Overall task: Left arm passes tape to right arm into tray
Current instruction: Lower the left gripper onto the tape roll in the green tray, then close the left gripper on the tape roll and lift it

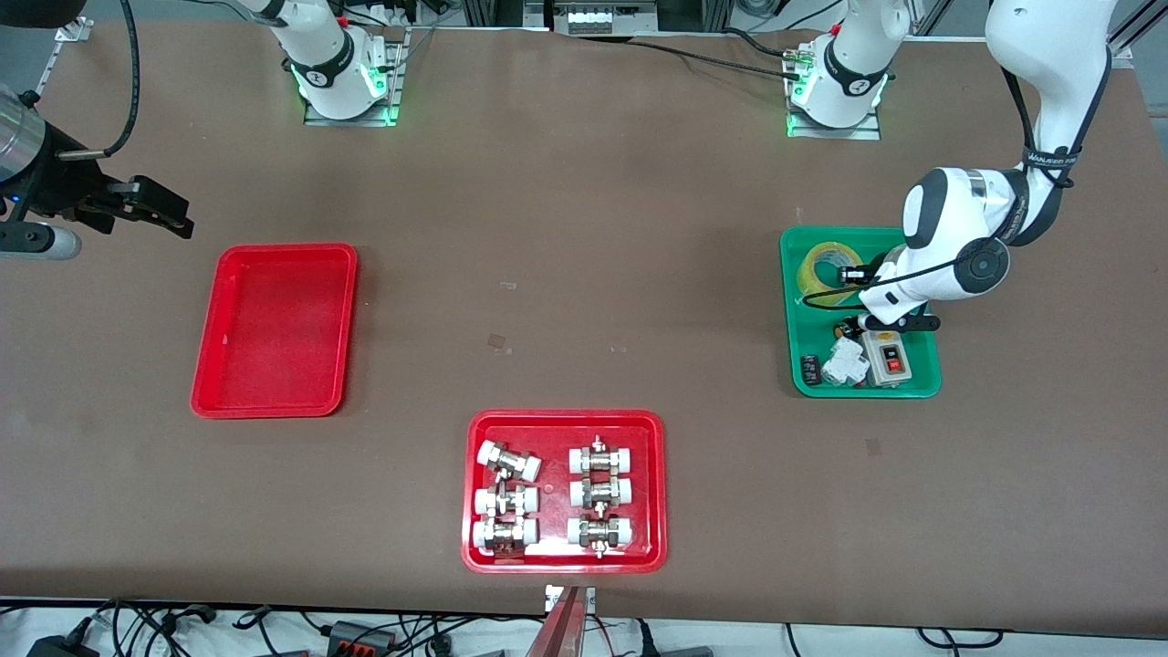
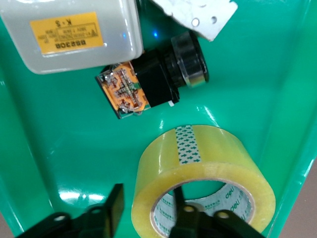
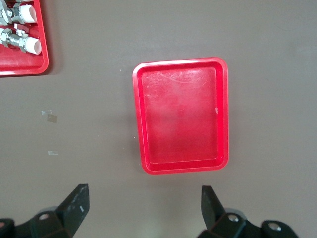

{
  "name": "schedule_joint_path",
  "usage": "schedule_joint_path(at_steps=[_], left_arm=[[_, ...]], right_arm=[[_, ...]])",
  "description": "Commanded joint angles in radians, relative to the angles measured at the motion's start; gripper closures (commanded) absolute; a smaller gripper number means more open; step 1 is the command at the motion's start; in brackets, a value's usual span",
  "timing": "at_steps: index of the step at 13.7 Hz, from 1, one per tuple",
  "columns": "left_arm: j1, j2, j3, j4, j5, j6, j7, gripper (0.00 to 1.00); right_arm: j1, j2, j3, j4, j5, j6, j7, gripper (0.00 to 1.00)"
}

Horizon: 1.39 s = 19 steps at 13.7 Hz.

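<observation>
The yellow tape (image 1: 824,266) lies in the green tray (image 1: 923,370) at the left arm's end of the table. In the left wrist view the tape (image 2: 208,158) lies flat on the green tray (image 2: 59,139). My left gripper (image 2: 147,196) is open and astride the roll's wall: one finger sits inside the core, the other outside with a small gap. In the front view the left gripper (image 1: 845,290) is mostly hidden under its wrist. My right gripper (image 1: 169,214) is open and empty, up in the air beside the plain red tray (image 1: 274,248). The right gripper (image 3: 144,193) and the red tray (image 3: 181,62) also show in the right wrist view.
The green tray also holds a grey switch box (image 1: 887,356) (image 2: 69,34), a black push-button part (image 2: 153,82) and white pieces (image 1: 844,363). A wider red tray of white-capped fittings (image 1: 566,416) (image 3: 44,44) sits nearest the front camera, mid-table.
</observation>
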Motion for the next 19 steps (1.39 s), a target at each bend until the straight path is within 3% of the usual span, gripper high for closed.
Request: schedule_joint_path(at_steps=[1, 3, 8, 9, 10, 11, 12, 14, 19], left_arm=[[0.013, -0.012, -0.001, 0.000, -0.002, -0.010, 0.010, 0.77], [0.030, -0.035, -0.002, 0.003, -0.002, -0.047, 0.010, 0.97], [0.033, -0.078, -0.004, 0.046, -0.002, -0.163, 0.010, 0.99], [0.032, -0.090, -0.004, 0.084, -0.002, -0.223, 0.010, 0.99], [0.021, -0.087, -0.005, 0.154, -0.002, -0.321, 0.010, 0.90], [0.007, -0.079, -0.011, 0.244, -0.004, -0.440, 0.011, 0.92], [-0.002, -0.075, -0.039, 0.321, -0.007, -0.534, 0.011, 1.00], [-0.004, -0.072, -0.094, 0.446, -0.013, -0.654, -0.006, 1.00], [-0.044, -0.048, -0.212, 0.668, -0.017, -0.785, -0.001, 1.00]], right_arm=[[-0.002, -0.009, -0.001, -0.004, 0.007, -0.010, 0.010, 0.00], [-0.002, -0.009, -0.001, -0.004, 0.007, -0.016, 0.010, 0.00], [-0.002, -0.009, -0.001, -0.002, 0.007, -0.018, 0.010, 0.00], [-0.002, -0.009, -0.001, -0.004, 0.007, -0.018, 0.010, 0.00], [-0.002, -0.009, -0.001, -0.004, 0.007, -0.018, 0.010, 0.00], [-0.002, -0.009, -0.001, -0.002, 0.007, -0.018, 0.010, 0.00], [-0.002, -0.009, -0.001, -0.002, 0.007, -0.018, 0.010, 0.00], [-0.002, -0.009, -0.001, -0.002, 0.007, -0.018, 0.010, 0.00], [-0.003, 0.000, -0.001, -0.001, 0.010, -0.007, 0.010, 0.00]])
